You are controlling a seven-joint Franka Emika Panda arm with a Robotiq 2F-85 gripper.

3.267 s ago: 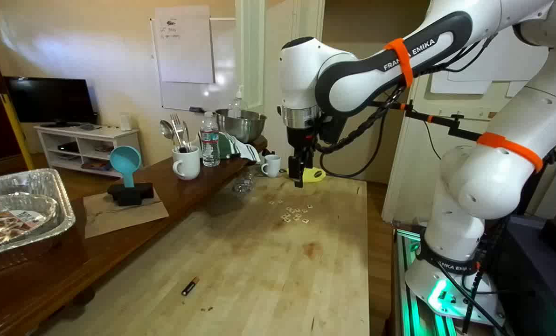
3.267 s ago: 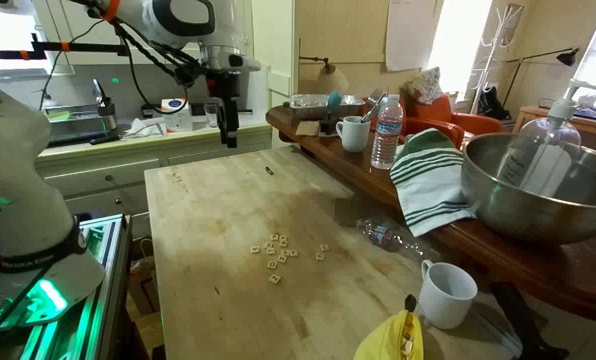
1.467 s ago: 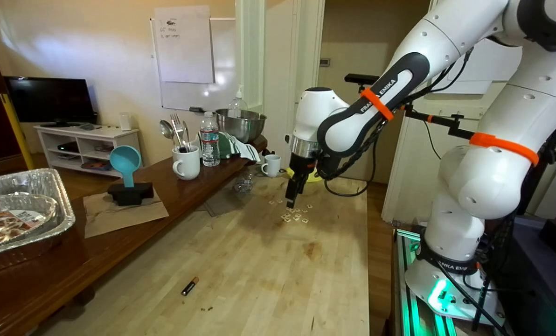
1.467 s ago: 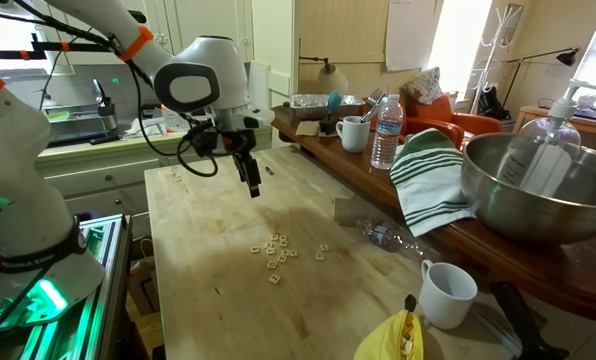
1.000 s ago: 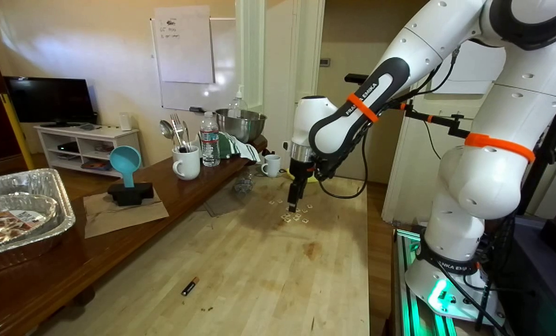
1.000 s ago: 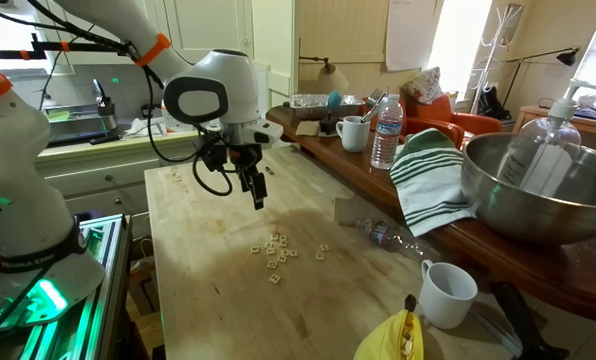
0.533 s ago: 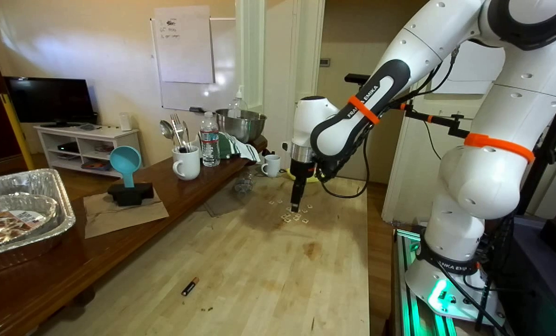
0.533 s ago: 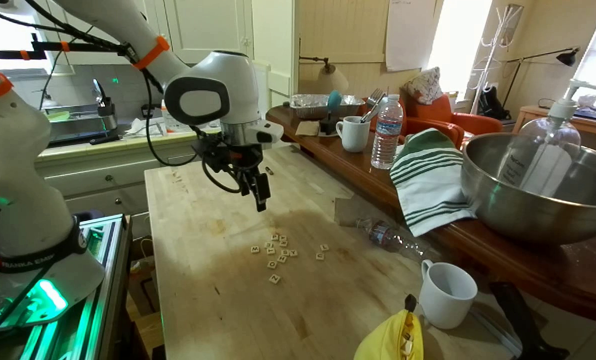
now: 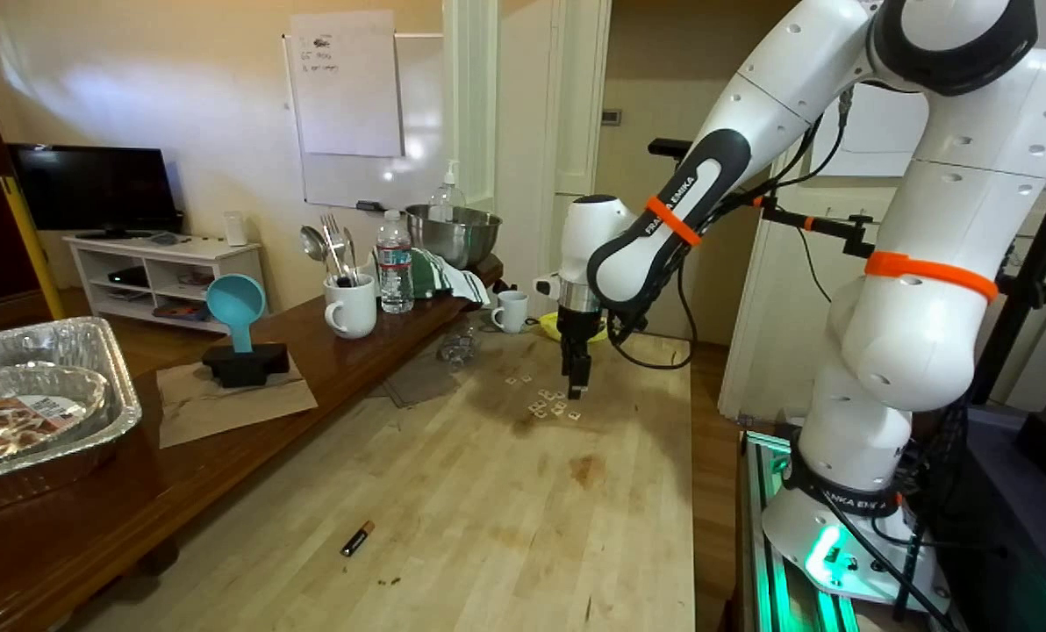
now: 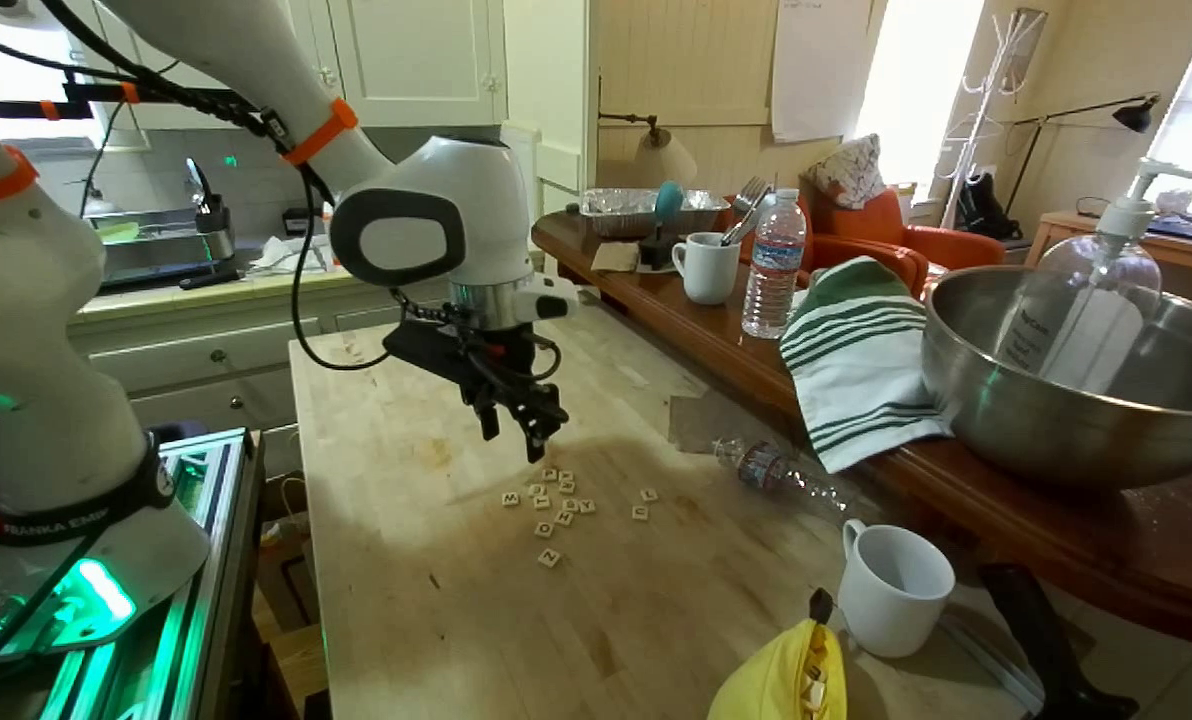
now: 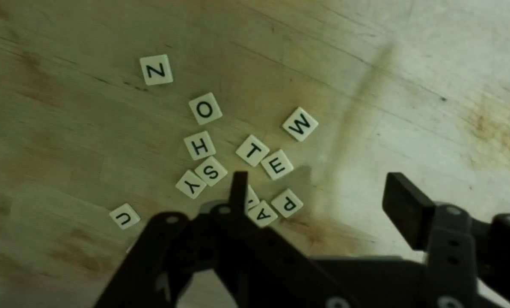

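In an exterior view we record: a white mug (image 9: 354,307) holding metal cutlery (image 9: 314,245); a rectangular foil tray (image 9: 65,344) with a rounded foil pan (image 9: 53,380) inside. In an exterior view: a smooth, round steel bowl (image 10: 1036,430) holding a clear pump bottle (image 10: 1101,285); a yellow pouch (image 10: 771,680), pale pieces (image 10: 814,692) in its opening. In the wrist view we note: the gripper (image 11: 317,201), jaws standing apart, above a table (image 11: 88,128), near the letter tiles (image 11: 252,150); the tiles, cream squares with black letters, flat in a loose cluster, some touching; the table, grained, stained wood.
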